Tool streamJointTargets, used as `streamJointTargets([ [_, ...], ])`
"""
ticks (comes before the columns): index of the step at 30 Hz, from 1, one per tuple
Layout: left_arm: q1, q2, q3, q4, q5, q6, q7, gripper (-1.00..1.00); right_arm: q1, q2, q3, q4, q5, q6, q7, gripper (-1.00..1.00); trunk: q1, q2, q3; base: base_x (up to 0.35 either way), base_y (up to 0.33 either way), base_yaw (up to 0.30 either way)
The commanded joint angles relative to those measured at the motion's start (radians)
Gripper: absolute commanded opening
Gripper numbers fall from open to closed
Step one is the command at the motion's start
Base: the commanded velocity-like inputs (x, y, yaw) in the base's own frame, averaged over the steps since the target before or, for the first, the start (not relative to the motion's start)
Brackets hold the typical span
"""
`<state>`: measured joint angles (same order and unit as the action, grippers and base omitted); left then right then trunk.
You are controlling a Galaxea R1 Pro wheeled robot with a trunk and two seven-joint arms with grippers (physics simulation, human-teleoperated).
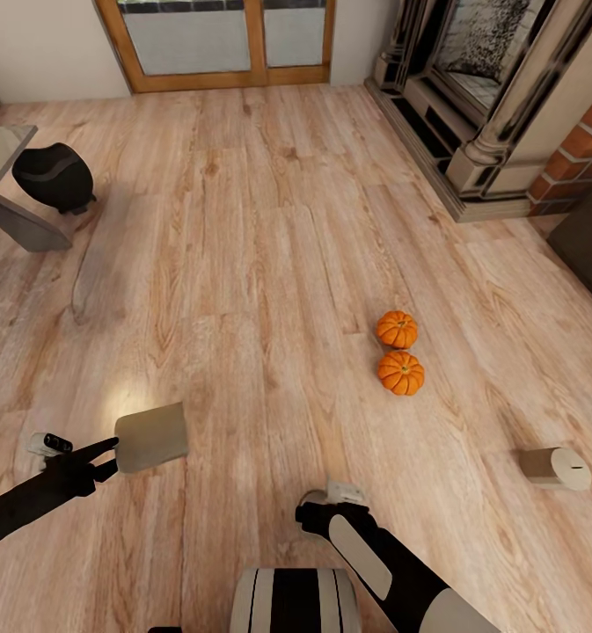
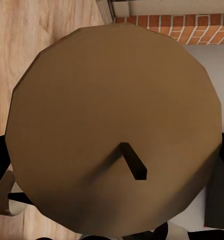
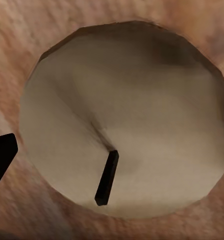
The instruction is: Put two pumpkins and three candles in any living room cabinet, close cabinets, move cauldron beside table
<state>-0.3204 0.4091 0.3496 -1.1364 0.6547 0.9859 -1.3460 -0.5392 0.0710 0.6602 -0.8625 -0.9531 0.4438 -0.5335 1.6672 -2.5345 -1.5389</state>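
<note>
On the wood floor (image 1: 269, 229), the left end effector (image 1: 109, 455) holds one candle (image 1: 152, 436); the right end effector (image 1: 335, 503) closes round a second candle (image 3: 124, 120). A third candle (image 1: 555, 468) and two pumpkins (image 1: 398, 350) wait; stowing calls for reaching the cabinet.

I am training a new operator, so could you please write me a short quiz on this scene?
1. How many pumpkins lie on the floor?
2. True or false: the cauldron stands on top of the table.
3. What does the left tool hold? A) a pumpkin B) a candle C) the cauldron

Key: 1. Two. 2. False, it is on the floor beside it. 3. B.
</note>
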Motion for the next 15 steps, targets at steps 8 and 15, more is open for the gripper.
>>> streamJointTargets([
  [8,0.0,0.0,0.0,0.0,0.002,0.007,0.002,-1.0,-0.001,0.0,0.002,-0.001,-0.007,0.001,-0.008,1.0,0.0,0.0,-0.001,0.0,0.0,0.0],
  [15,0.0,0.0,0.0,0.0,0.002,0.007,0.002,-1.0,-0.001,0.001,0.002,-0.001,-0.007,0.001,-0.009,1.0,0.0,0.0,-0.001,0.0,0.0,0.0],
])
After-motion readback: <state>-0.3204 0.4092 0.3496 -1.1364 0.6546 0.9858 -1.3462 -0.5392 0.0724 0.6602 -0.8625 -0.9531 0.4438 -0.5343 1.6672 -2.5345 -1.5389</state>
